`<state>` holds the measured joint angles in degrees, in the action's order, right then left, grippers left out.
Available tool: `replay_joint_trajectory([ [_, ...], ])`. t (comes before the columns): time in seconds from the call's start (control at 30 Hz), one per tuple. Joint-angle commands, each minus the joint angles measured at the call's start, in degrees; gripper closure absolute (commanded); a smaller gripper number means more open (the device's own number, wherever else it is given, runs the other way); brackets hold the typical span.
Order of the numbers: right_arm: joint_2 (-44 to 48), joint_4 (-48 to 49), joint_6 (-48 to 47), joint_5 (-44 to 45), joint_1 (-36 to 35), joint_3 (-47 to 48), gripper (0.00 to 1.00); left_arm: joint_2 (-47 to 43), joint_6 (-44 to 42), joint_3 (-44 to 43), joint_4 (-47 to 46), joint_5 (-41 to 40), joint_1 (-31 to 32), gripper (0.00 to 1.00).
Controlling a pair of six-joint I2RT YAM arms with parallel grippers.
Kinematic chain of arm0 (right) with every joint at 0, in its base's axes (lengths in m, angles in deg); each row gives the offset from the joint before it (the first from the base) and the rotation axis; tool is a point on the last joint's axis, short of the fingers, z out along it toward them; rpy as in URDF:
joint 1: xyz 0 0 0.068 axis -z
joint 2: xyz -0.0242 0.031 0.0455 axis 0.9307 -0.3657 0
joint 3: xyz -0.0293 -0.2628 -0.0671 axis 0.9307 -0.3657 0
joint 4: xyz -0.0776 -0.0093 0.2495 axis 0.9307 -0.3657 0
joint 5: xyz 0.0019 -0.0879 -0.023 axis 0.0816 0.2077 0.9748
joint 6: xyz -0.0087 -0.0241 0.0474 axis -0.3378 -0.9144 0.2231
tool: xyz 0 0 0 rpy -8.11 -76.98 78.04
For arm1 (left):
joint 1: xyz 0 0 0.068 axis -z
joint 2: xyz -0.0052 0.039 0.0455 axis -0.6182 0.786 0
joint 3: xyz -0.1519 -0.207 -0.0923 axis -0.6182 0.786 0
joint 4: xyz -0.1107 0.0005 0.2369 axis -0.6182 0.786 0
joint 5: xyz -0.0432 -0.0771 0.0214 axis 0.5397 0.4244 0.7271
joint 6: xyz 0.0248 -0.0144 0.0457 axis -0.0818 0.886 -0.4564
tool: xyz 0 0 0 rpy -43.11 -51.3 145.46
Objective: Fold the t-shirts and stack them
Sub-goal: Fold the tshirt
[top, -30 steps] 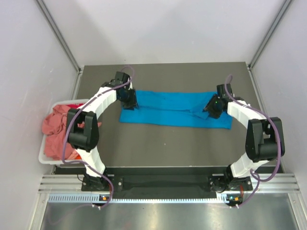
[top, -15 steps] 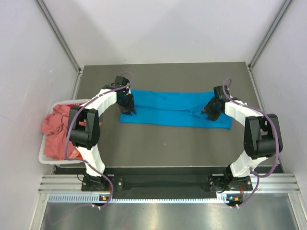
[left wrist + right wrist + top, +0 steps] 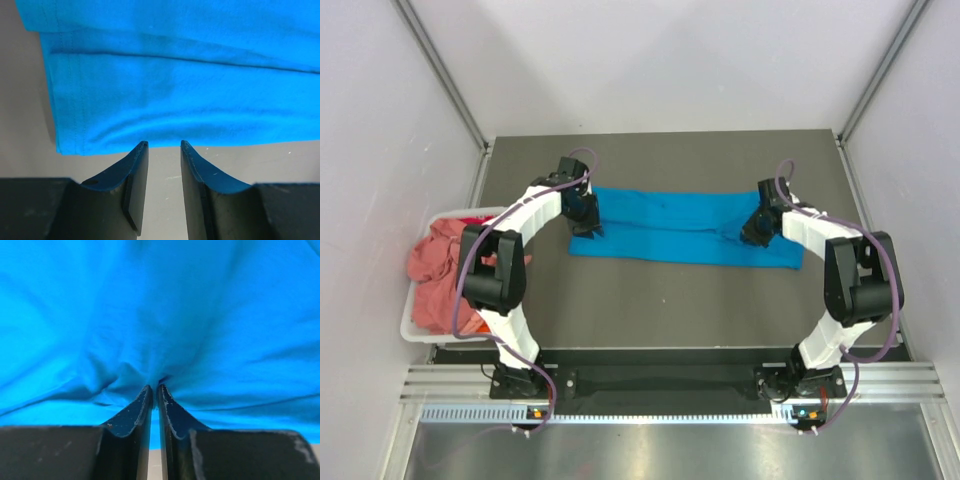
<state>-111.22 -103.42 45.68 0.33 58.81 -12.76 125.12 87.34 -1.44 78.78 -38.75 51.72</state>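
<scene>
A turquoise-blue t-shirt (image 3: 680, 225) lies folded into a long strip across the middle of the table. My left gripper (image 3: 588, 228) is at its left end, open and empty; in the left wrist view (image 3: 164, 145) its fingertips sit at the shirt's (image 3: 175, 95) folded edge, with bare table between them. My right gripper (image 3: 750, 235) is at the shirt's right part, shut on a pinch of the blue cloth (image 3: 165, 315), which bunches at its fingertips (image 3: 155, 386). More t-shirts, salmon-pink (image 3: 438, 275) and red (image 3: 475, 222), lie heaped at the left.
A white slatted basket (image 3: 413, 331) holding the heaped shirts stands on the table's left end. Grey walls with metal posts enclose the dark table (image 3: 670, 300) on three sides.
My left gripper has shifted slightly and stays at the shirt's left end. My right gripper has moved a little down and left.
</scene>
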Motion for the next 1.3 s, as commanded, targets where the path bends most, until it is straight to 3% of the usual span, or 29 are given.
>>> replay_joint_trajectory([
  [0.0,-0.97,3.42,-5.34,1.25,-2.21,5.99,0.89,-2.71,0.11,0.59,-2.88,0.69,0.08,0.62],
  [0.3,-6.96,-1.06,-20.64,1.60,-8.19,15.23,0.75,-1.83,1.08,0.68,-7.10,5.96,3.94,0.62],
  [0.53,-2.48,-4.49,-24.52,2.75,-4.68,17.08,0.62,-1.13,1.86,0.24,-17.72,11.15,9.04,0.62],
  [0.9,-9.94,-3.87,-36.82,-16.23,9.38,25.68,0.71,12.65,2.57,-12.49,-29.25,13.18,17.65,0.60],
  [1.27,-21.72,-7.12,-45.79,-16.23,13.95,38.34,0.72,21.36,5.56,-18.38,-38.04,7.82,21.44,0.61],
])
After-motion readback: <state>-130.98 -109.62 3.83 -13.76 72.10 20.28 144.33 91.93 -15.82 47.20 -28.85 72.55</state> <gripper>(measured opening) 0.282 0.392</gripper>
